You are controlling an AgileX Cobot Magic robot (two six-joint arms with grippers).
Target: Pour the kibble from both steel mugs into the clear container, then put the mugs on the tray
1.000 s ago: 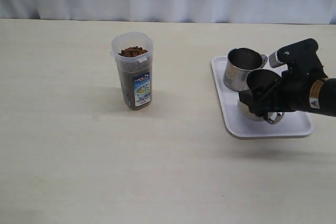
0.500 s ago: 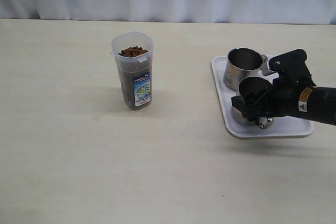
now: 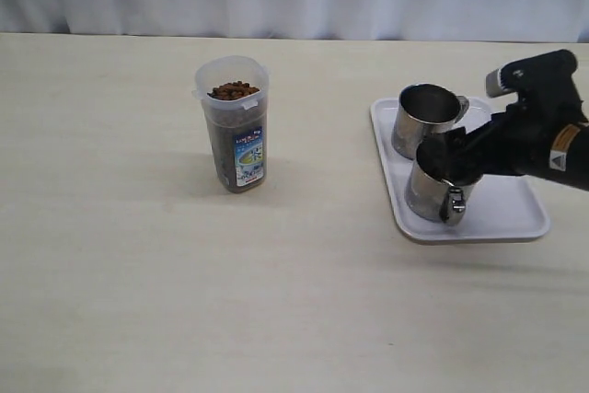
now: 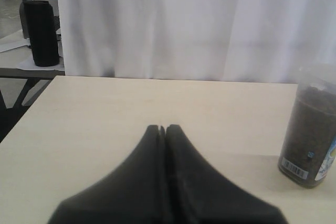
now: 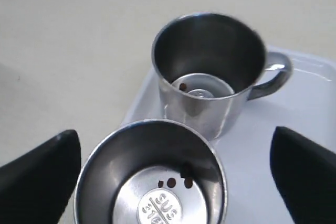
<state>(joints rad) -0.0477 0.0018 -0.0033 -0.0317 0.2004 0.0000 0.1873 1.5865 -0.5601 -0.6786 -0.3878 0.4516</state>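
Note:
The clear container [image 3: 235, 126] stands left of centre on the table, filled with brown kibble [image 3: 233, 91]. Both steel mugs stand upright on the white tray [image 3: 508, 212] at the right: the far mug [image 3: 425, 117] and the near mug [image 3: 433, 195]. My right gripper [image 3: 444, 161] hangs just above the near mug, open. In the right wrist view its fingers straddle the near mug [image 5: 121, 171] with a gap on one side; the right gripper [image 5: 174, 132] holds nothing. A few kibble pellets [image 5: 178, 182] lie in that mug, one in the far mug [image 5: 210, 61]. My left gripper [image 4: 162, 128] is shut and empty, beside the container [image 4: 312, 129].
A white curtain hangs behind the table's far edge. The tray [image 5: 299, 108] lies close to the table's right side. In the left wrist view a dark cylinder [image 4: 41, 32] stands on another surface beyond the table.
The near mug went from tilted in the right gripper to standing upright on the tray. The right jaws opened wider and the arm lifted up and to the right.

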